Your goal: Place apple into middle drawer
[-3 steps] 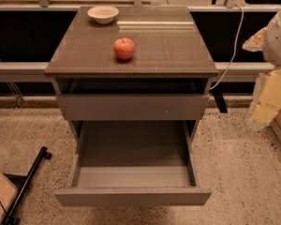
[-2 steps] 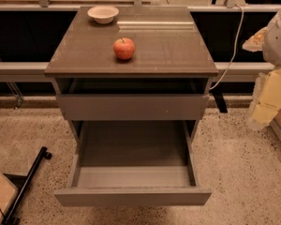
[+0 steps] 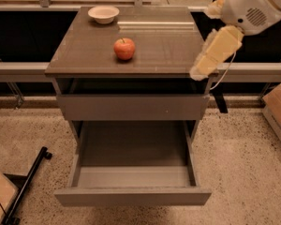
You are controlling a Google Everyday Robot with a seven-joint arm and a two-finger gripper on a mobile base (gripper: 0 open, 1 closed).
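1. Apple is seen upright on the cabinet top, left of centre and well apart from the bowl at the back left corner.
2. The middle drawer is pulled out below, and nothing is seen in its tray; the upper drawer above it is pushed in.
3. The gripper is held at the top's right edge, well apart from the apple and carrying nothing; it is open.
4. The step in hand is judged to be the reach toward the apple; no grasp is yet made.
5. Next, the gripper needs to be carried leftward over the apple, lowered around it, and closed gently enough that the round fruit is not rolled away.
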